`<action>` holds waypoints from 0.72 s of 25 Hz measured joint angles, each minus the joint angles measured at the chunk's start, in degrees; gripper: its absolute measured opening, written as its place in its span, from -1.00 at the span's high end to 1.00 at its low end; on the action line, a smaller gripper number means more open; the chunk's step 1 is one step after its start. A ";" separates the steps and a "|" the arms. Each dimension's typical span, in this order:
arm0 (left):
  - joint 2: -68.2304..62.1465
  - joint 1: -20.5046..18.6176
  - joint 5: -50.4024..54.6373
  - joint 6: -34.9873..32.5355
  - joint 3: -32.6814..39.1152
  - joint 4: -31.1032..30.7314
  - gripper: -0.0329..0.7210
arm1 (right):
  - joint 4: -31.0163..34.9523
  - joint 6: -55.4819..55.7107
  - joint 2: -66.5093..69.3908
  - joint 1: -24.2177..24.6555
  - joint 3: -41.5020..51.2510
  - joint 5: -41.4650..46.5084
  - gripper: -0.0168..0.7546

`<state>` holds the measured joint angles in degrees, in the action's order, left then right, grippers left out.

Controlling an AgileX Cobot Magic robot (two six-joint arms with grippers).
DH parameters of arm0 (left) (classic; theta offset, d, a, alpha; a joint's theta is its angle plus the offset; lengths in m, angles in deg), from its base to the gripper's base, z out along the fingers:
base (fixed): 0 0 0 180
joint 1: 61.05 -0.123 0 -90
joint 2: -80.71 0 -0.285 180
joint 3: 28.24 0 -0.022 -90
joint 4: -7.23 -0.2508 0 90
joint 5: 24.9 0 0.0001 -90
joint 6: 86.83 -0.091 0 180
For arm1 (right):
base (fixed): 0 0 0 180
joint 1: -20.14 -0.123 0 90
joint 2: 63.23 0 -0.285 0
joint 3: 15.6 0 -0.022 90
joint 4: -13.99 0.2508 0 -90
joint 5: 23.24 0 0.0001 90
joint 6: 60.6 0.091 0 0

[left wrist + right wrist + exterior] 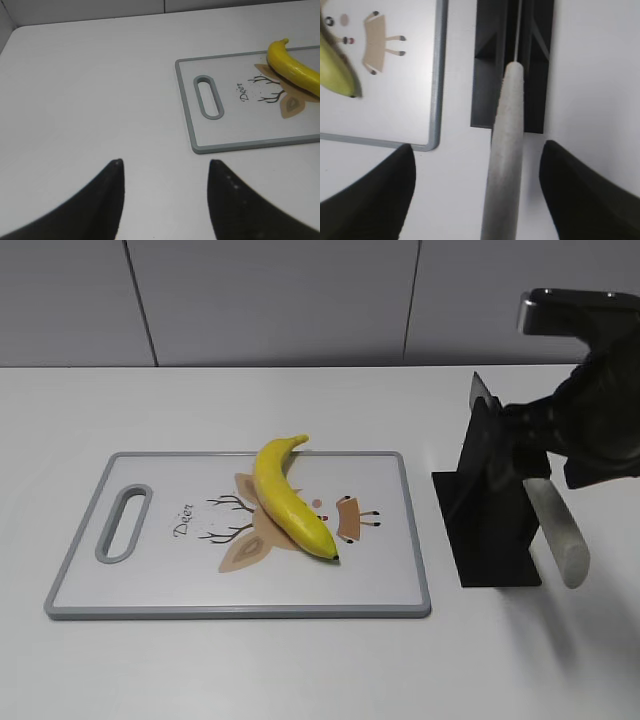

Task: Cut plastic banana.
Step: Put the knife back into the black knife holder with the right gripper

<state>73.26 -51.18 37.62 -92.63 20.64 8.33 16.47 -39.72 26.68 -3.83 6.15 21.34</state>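
Yellow and glossy, the plastic banana lay diagonally across the middle of the cutting board, stem toward the board's far edge, dark tip toward its near edge — still whole to look at. Just beside the board's right edge stood the black knife block, with the knife slotted in it, pale handle jutting out toward the camera side.

The right gripper was spread wide, one finger on each side of that handle and no longer touching it — it held nothing. So the step in hand looked like letting go of the knife, back in its block, with the cutting itself over. The next move probably called for backing clear of the handle, leaving the blade in the slot.

The left gripper hung parted and empty over bare table, well off the board's handle-hole end.

Room was tight on the right: the block sat near the board's rim, so a sloppy retreat could tip the block or nudge the board. Left of the board the tabletop lay open, and the near side of the board was free as well.
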 joint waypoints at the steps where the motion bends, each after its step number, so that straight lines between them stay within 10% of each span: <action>1: 0.00 0.00 0.00 0.00 0.00 0.00 -0.46 | 1.30 -1.45 -0.58 0.00 -1.32 1.59 -0.62; 18: 0.00 0.00 0.00 0.00 0.00 0.00 -0.69 | 7.29 -26.21 -20.85 0.00 -3.07 23.98 -0.52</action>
<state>73.26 -51.18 37.62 -92.63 20.64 8.33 23.76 -65.93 5.83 -3.83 3.07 45.33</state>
